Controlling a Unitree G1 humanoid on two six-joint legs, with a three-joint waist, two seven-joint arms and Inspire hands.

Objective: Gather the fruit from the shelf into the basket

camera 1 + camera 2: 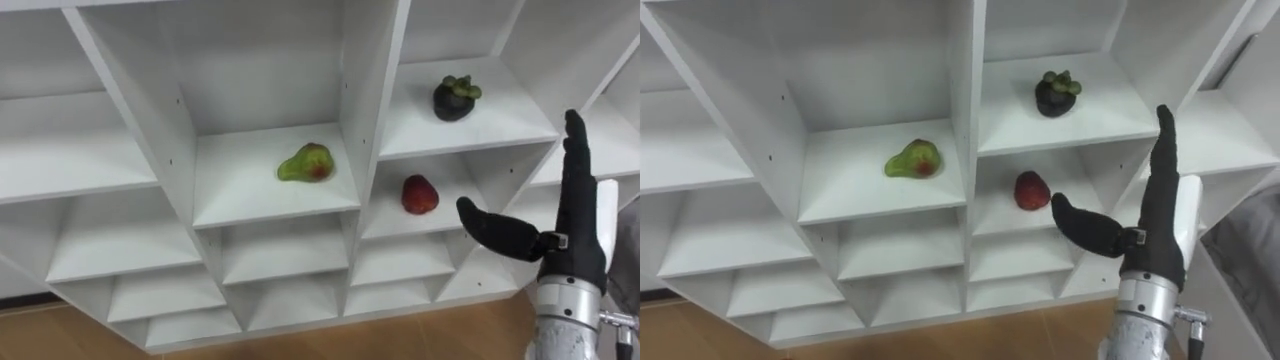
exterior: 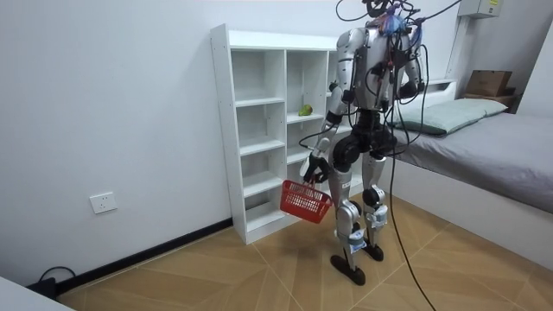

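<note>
Three fruits in closet [image 1: 368, 90], each in own cubby: green-red pear [image 1: 306, 163] at ctr; red fruit [image 1: 419, 194] next cubby over at 3 o'clock, a bit lower; dark mangosteen [image 1: 455, 98] on shelf above, at 12 o'clock of red one. All prob. light and small enough for one hand. Pear & red fruit likely smooth, soft-ish, bruisable if squeezed hard; rounded, so apt to roll on bare board. Best taken round widest part, thumb opp. fingers, not by stalk.

Right hand [image 1: 577, 240] up at 4 o'clock of red fruit, near but not touching. Fingers straight, pointing to 12, thumb spread wide twd 10, holding nothing. Left hand [image 2: 313, 170] low by thigh in room view, curled on handle of red basket [image 2: 305, 200], which hangs in front of closet.
</note>
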